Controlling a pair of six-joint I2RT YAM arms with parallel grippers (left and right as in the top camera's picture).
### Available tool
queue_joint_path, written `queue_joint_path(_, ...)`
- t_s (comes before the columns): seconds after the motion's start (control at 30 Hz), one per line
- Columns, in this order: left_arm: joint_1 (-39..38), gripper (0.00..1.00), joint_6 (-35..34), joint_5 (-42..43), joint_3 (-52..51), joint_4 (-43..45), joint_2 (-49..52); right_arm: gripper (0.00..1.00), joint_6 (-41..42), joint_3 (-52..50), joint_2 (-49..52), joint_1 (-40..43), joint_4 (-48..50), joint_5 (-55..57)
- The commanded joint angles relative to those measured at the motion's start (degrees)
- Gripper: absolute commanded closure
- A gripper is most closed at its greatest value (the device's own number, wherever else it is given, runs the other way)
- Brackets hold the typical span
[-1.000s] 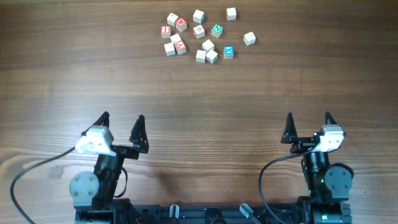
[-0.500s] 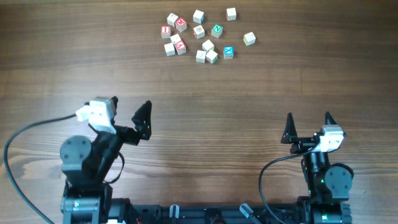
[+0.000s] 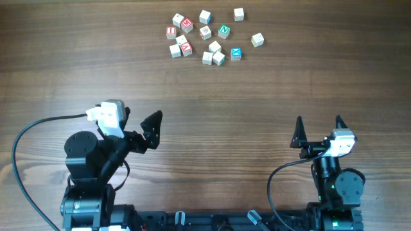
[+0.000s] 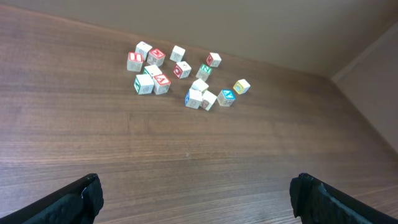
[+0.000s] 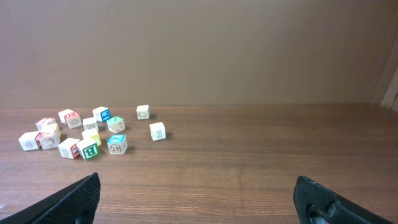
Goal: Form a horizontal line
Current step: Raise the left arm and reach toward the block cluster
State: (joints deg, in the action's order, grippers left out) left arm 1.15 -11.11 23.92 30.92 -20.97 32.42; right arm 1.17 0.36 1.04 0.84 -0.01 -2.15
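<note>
Left hand has swung toward frame centre since a second ago; jaws wide, empty. Right hand unmoved at lower right, wide, empty. Line of three cubes, cyan at right end, sits upper middle of worktop. We judge reach just starting.

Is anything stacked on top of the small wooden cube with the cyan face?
Nothing. The cyan-faced wooden cube rests on the brown wooden table with its top face bare in the overhead view. Its underside is hidden.

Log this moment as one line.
left arm: jaws open, empty | right arm: jaws open, empty | cubes: loose cluster, far side
</note>
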Motion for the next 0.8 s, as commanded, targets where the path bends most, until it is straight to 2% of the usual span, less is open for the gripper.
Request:
queue_joint_path(0.0, 0.42, 0.0, -0.26, 1.11, 0.94, 0.94, 0.96, 0.0, -0.79, -0.07, -0.76, 0.09, 0.07, -0.96)
queue_joint_path(0.23, 0.42, 0.0, -1.46, 1.14, 2.6, 1.86, 7.06, 0.0, -0.81, -0.07, -0.76, 0.09, 0.04, -0.94)
queue_joint_path(0.77, 0.2, 0.01, -3.1, 1.16, 19.61, -3.26, 26.03, 0.0, -0.76, -0.07, -0.76, 0.09, 0.07, -0.94)
